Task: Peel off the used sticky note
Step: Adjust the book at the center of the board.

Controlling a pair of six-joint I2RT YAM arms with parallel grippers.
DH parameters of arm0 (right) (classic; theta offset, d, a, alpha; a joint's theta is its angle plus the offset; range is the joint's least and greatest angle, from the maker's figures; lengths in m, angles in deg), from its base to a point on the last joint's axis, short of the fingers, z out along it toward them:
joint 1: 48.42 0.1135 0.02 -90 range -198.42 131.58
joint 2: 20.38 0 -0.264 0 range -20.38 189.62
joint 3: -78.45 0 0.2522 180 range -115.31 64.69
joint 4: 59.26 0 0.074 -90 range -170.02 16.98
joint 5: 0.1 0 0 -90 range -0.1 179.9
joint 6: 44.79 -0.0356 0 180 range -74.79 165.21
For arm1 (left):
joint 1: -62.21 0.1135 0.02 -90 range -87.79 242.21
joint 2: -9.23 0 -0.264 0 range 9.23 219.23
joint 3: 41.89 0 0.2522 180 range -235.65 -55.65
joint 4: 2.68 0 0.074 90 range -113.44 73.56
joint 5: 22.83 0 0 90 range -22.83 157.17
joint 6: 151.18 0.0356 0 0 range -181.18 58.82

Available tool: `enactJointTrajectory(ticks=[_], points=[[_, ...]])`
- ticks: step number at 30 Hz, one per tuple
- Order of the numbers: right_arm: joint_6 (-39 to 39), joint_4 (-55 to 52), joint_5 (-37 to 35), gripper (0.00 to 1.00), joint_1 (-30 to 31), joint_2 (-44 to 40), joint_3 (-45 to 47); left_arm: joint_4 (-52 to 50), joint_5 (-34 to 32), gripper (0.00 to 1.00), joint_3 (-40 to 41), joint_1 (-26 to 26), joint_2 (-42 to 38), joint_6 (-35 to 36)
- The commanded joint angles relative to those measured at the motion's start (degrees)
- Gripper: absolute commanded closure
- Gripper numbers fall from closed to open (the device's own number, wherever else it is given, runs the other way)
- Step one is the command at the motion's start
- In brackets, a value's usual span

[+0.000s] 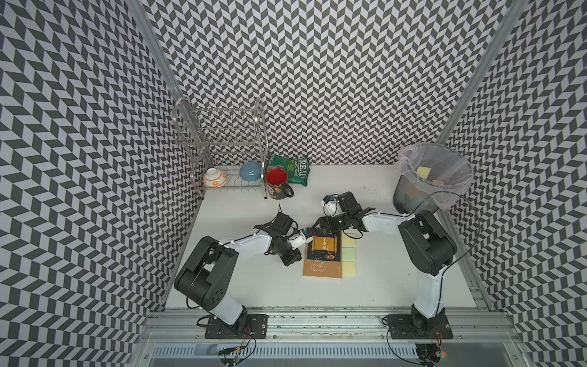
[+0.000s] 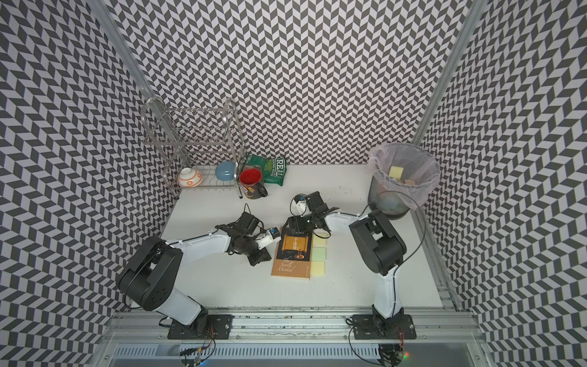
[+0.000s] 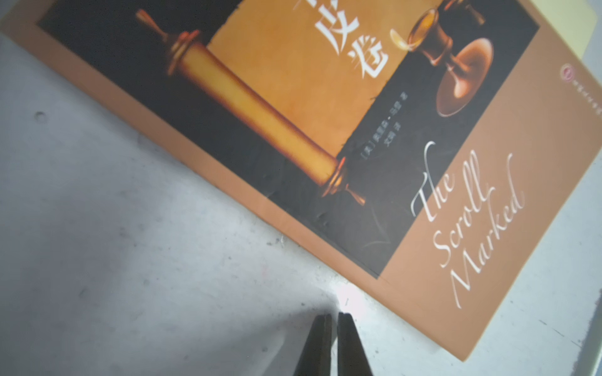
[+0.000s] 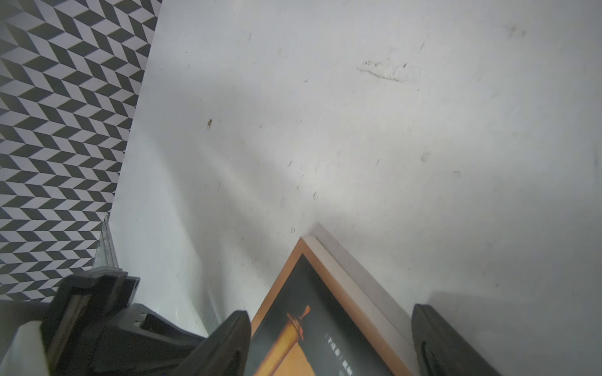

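Note:
A brown book, "The Scroll Marked", lies flat mid-table in both top views. A column of pale yellow and green sticky notes pokes out from its right edge; one yellow corner shows in the left wrist view. No writing is readable on them. My left gripper hovers over bare table just left of the book's spine, practically shut with a hairline gap and nothing in it. My right gripper is open wide, its fingers straddling the book's far corner.
A black bin with a pink liner stands at the back right with discarded notes inside. At the back left are a metal dish rack with two bowls, a red mug and a green snack bag.

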Motion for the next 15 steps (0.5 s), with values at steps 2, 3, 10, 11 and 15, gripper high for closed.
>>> enactJointTrajectory(ticks=[2,3,10,11,15], points=[[-2.95,-0.86,-2.28,0.17,-1.32,-10.76,1.31,0.66,-2.61,0.77,0.39,-0.32,-6.44,-1.20],[-3.65,-1.32,-2.38,0.16,-1.68,-12.68,2.16,1.41,-3.15,0.70,0.76,-0.28,-8.03,-1.34],[-10.56,0.10,-2.67,0.15,-2.23,-26.44,15.78,8.76,-3.98,0.40,1.37,-0.41,-10.96,-2.65],[-11.40,1.03,-2.27,0.14,-2.31,-27.96,17.79,9.20,-3.78,0.38,1.15,-0.49,-10.19,-3.02],[-13.47,3.52,-0.98,0.10,-2.72,-30.99,23.39,10.63,-4.70,0.33,1.37,-2.06,-6.33,-4.53]])
